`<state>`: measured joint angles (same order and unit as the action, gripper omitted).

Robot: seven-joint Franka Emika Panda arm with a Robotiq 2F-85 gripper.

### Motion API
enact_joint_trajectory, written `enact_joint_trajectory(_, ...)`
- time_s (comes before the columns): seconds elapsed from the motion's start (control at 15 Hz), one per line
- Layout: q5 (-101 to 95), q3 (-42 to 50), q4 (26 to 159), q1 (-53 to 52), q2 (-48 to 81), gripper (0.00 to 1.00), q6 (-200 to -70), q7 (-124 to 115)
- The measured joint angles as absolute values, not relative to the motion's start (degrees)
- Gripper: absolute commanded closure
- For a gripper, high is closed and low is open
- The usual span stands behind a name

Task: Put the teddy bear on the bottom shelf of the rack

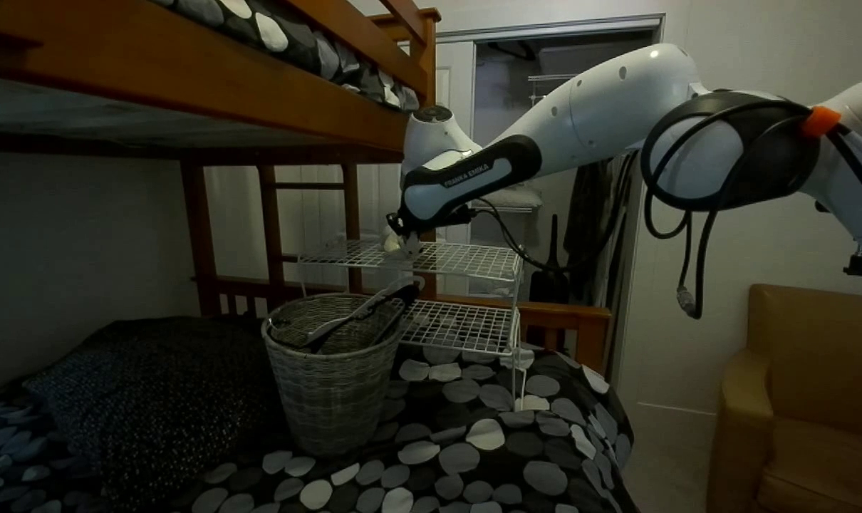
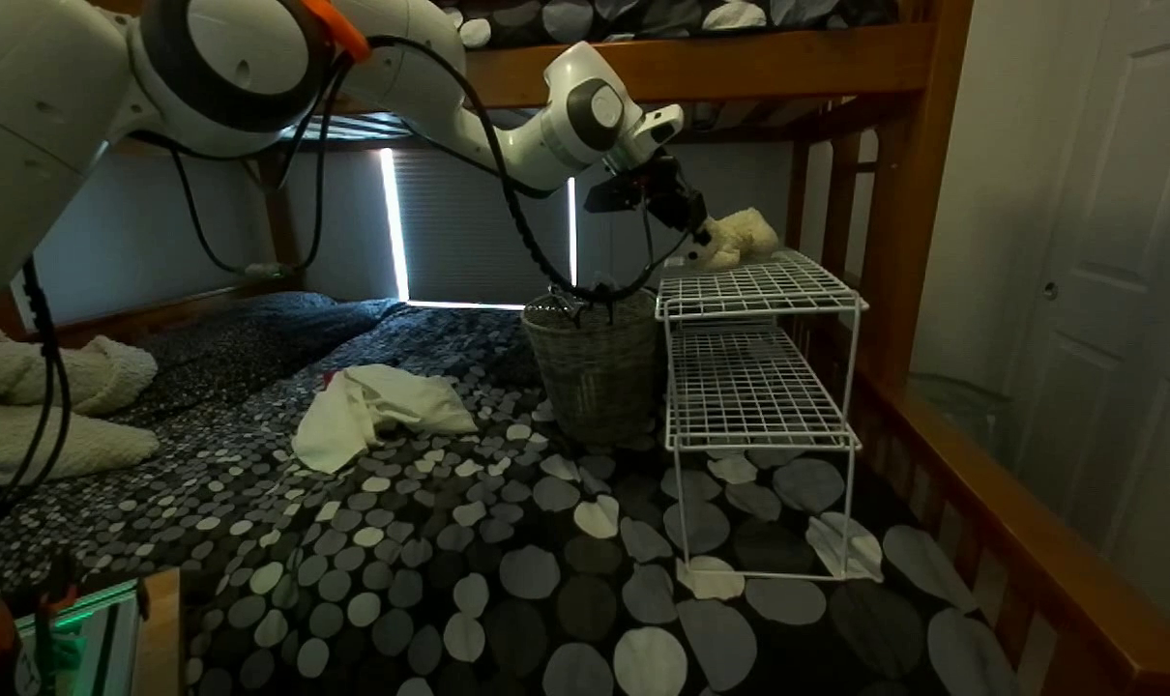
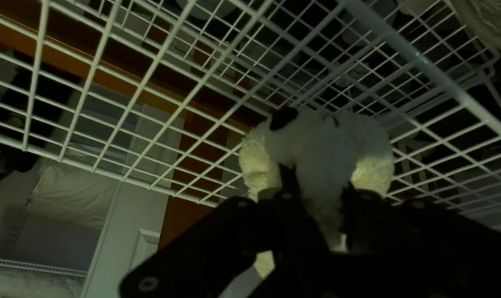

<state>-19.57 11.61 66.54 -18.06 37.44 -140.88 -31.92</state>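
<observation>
The cream teddy bear (image 2: 740, 235) is at the top shelf of the white wire rack (image 2: 764, 290). In an exterior view it is a small pale shape (image 1: 391, 241), partly hidden by the arm. In the wrist view the bear (image 3: 316, 136) has its dark nose toward the rack grid. My gripper (image 3: 319, 184) has its fingers on both sides of a narrow part of the bear, shut on it. The gripper (image 2: 703, 235) comes to the bear from above at the basket side. The rack's lower shelf (image 2: 759, 391) is a wire grid below, seen in both exterior views.
A wicker basket (image 1: 335, 399) with dark hangers stands against the rack. A white cloth (image 2: 382, 406) and a fluffy cream blanket (image 2: 53, 406) lie on the dotted bed. The upper bunk rail (image 2: 720, 68) is above the arm. A tan armchair (image 1: 801, 399) stands beyond.
</observation>
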Motion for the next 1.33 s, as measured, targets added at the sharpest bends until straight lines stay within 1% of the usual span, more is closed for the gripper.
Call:
enact_joint_trajectory(0.2, -19.57, 13.50, 66.98, -18.45, 36.44, 0.94, -143.60, -37.40)
enact_joint_trajectory(0.4, -19.54, 15.05, 70.92, -18.79, 32.93, 0.94, -149.26, -42.53)
enact_joint_trajectory(0.53, -18.11, 12.92, 75.71, -18.05, 29.17, 0.94, -152.18, -40.28)
enact_joint_trajectory(0.73, -13.26, 6.23, 83.24, -15.55, 23.01, 0.94, -157.04, -31.42)
enact_joint_trajectory(0.87, -10.49, 3.39, 88.21, -14.83, 18.59, 0.94, -157.54, -27.54)
enact_joint_trajectory(1.33, -9.69, 1.60, 108.06, -15.91, 1.71, 0.94, -154.45, -30.92)
